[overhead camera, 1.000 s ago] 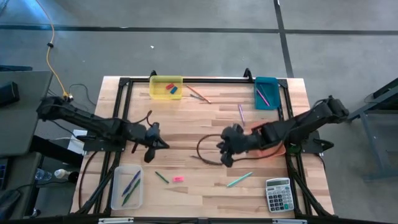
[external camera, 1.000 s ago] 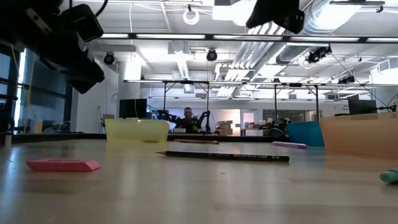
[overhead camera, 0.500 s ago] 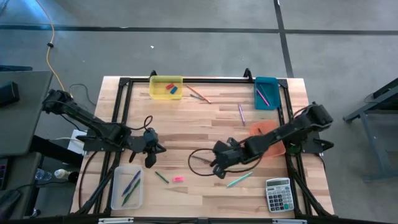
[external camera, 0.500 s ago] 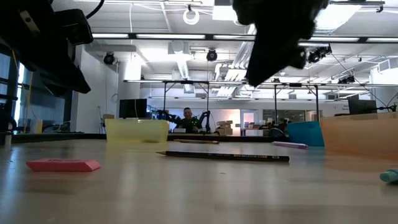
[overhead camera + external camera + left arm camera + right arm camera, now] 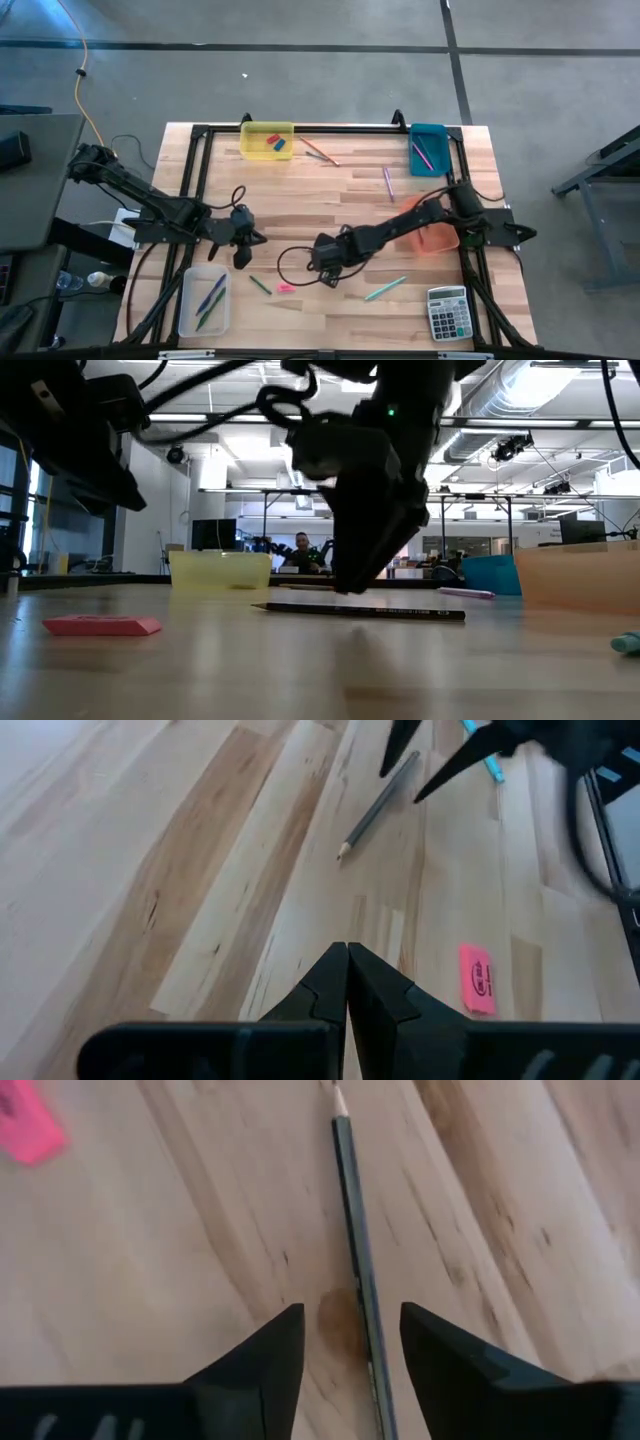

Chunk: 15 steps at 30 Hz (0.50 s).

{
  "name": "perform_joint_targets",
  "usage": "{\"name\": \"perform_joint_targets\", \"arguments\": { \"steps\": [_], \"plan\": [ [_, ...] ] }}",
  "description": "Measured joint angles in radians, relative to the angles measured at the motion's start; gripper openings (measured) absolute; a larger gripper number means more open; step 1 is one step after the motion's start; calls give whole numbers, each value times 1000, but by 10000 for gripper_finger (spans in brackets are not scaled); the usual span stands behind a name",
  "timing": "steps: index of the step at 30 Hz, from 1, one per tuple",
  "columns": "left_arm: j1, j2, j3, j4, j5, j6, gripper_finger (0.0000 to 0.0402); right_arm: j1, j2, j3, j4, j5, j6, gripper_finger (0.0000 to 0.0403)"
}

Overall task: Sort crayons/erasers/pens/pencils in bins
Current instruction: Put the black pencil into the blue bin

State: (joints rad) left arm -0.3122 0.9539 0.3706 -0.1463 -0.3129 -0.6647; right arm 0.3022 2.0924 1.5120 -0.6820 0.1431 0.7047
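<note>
Bare wood surrounds your right gripper (image 5: 345, 1345), fingers spread over the pencil (image 5: 355, 1270); left gripper (image 5: 347, 982) is clenched, beside the pink eraser (image 5: 477, 979).

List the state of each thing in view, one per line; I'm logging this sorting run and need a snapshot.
right gripper: open, straddling the dark pencil, not gripping it.
left gripper: shut, empty, above the table.
dark pencil: flat on the table.
pink eraser: loose on the table, unsorted.
yellow bin: holds erasers.
teal bin: holds a pink stick.
clear bin: holds sticks.
orange bin: partly hidden by the right arm.
</note>
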Motion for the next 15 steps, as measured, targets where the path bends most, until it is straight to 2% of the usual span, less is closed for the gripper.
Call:
{"name": "perform_joint_targets", "arguments": {
  "steps": [8,15],
  "plan": [
    [0,0,0,6,18,14,0,-37,23,-15,-5,-43,2,127],
    [0,0,0,-2,14,14,0,-69,19,-42,23,-121,-14,75]
  ]
}}
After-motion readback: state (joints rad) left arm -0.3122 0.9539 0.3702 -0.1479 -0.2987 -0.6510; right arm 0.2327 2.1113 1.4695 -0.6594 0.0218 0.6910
